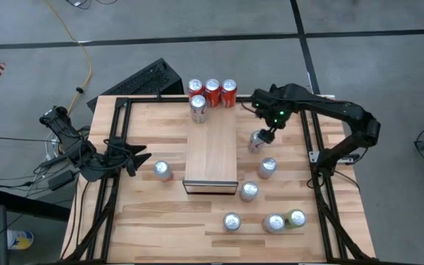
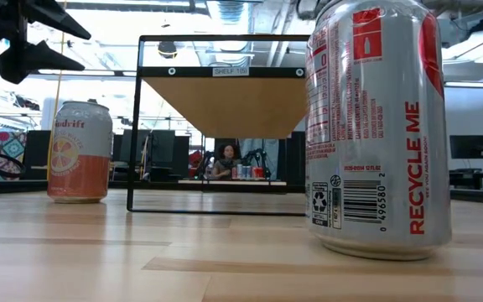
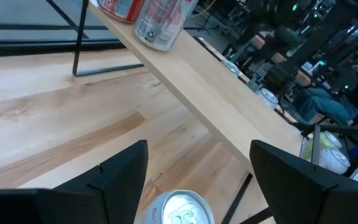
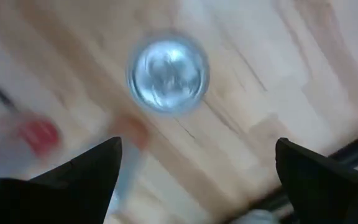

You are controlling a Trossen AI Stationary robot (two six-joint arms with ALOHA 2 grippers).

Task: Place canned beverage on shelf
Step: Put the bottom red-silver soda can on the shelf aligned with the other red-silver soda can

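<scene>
Can top [image 4: 168,73] above spread pincer [image 4: 197,168]

Left arm [image 1: 68,143] at the left edge of the table, bent low, wrist turned toward the middle. Left gripper [image 1: 140,161] well above the tabletop, both dark fingers [image 3: 120,177] spread apart, nothing between them. Right arm [image 1: 330,114] stretched from the right side across the far part of the table, elbow folded back. Right gripper [image 1: 262,136] pointing down, fingers [image 4: 86,171] wide apart, holding nothing.
</scene>
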